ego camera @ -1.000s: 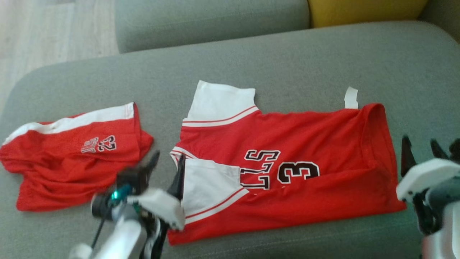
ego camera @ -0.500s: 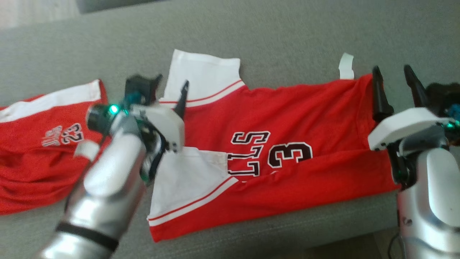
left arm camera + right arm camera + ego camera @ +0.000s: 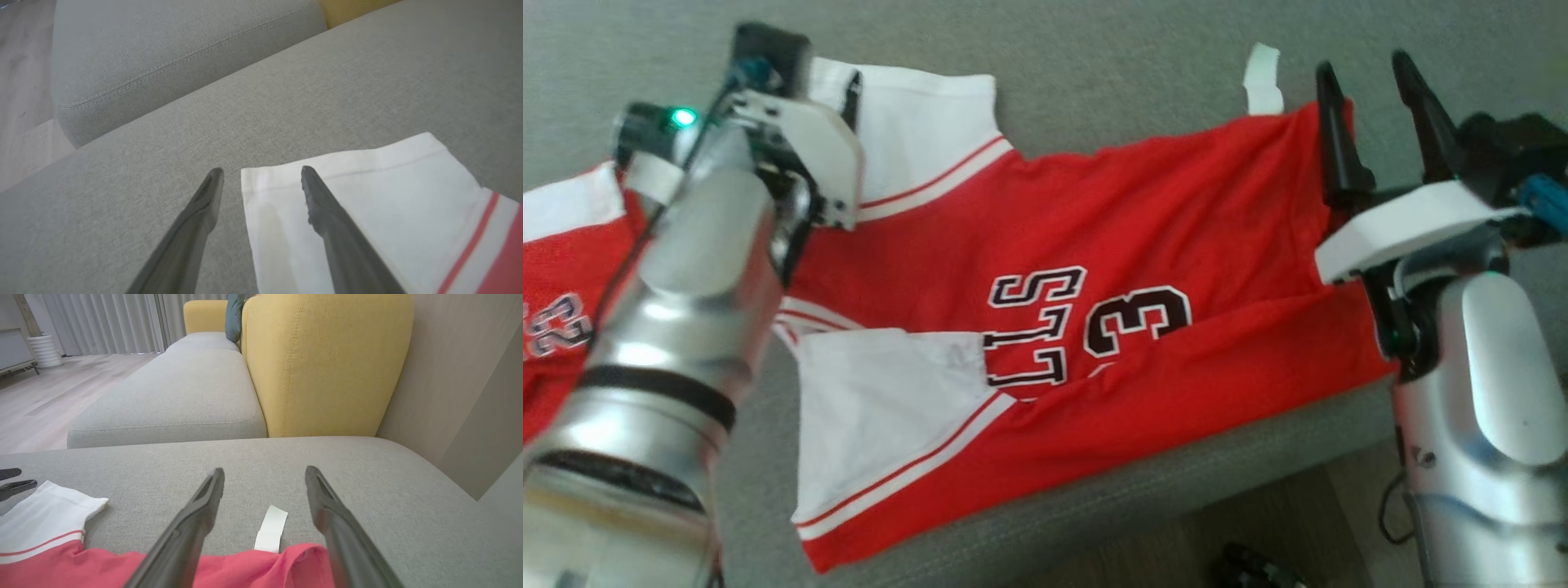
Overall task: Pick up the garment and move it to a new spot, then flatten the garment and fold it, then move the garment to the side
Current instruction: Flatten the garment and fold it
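Garment (image 3: 1143, 204) looks light and limp, so you should pinch its white sleeve (image 3: 367, 196) and red hem (image 3: 294, 563); both jaws gape empty.

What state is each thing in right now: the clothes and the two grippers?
Jersey: spread on sofa, near edge folded over, not held.
Shorts: crumpled, lying beside the jersey.
Left gripper: open, at white sleeve corner.
Right gripper: open, at jersey's tagged edge.
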You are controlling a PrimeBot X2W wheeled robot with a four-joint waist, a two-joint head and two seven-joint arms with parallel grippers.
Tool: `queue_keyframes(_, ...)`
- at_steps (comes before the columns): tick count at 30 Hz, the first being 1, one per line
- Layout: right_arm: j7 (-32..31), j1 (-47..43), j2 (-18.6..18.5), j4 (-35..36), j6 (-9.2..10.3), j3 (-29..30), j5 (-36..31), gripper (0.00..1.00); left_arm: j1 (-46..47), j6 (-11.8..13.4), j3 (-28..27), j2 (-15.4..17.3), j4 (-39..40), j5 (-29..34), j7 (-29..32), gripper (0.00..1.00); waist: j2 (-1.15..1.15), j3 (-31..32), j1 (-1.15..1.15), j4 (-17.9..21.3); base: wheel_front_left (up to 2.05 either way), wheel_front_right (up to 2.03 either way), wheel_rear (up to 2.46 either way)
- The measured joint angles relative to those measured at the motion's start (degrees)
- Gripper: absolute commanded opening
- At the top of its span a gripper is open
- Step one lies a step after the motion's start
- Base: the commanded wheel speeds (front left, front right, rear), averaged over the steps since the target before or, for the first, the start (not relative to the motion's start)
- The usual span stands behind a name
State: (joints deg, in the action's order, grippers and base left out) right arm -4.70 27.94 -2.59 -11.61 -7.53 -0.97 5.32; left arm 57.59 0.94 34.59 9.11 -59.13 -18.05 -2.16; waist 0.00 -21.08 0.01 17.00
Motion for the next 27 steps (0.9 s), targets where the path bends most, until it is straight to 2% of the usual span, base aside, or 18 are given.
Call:
queue_keyframes(9, 0.9, 1.9, 0.0, 1.5, 0.0, -2.6, 1.3, 1.0, 5.5, -1.6, 0.6, 1.4, -9.3, 0.8, -0.5, 1.0, 0.0, -3.6, 0.0, 3.4, 0.0, 0.0, 0.0)
queue_keyframes(15, 1.2, 1.9, 0.0, 1.4, 0.0, -1.9, 1.2, 1.0, 7.2, -4.3, 1.8, 0.3, -12.0, 0.8, 0.1, 1.0, 0.0, -3.7, -0.01, 3.1, 0.0, 0.0, 0.0)
queue_keyframes(16, 1.2, 1.9, 0.0, 1.2, 0.0, -1.6, 1.1, 1.0, 7.2, -4.9, 1.8, 0.0, -12.2, 0.6, 0.3, 0.3, 0.0, -3.6, -0.01, 3.0, 0.0, 0.0, 0.0)
queue_keyframes(17, 1.2, 1.9, 0.0, 0.9, 0.0, -1.2, 1.1, 1.0, 7.2, -5.5, 1.8, -0.5, -12.4, 0.3, 0.6, 0.0, 0.0, -3.5, -0.01, 2.8, 0.0, 0.0, 0.0)
queue_keyframes(21, 1.1, 2.2, 0.0, -0.3, 0.0, 1.1, -0.1, 1.0, 7.2, -6.5, 1.9, -2.2, -12.8, -0.4, 0.3, 0.0, 0.0, -3.3, -0.01, 1.9, 0.0, 0.0, 0.0)
queue_keyframes(27, -1.8, 5.2, -0.1, -4.5, 0.0, 6.1, -4.1, 1.0, 6.9, -7.0, 1.2, -3.9, -12.7, -2.9, -5.7, 0.0, 0.0, -2.5, -0.01, -1.4, 0.0, 0.0, 0.0)
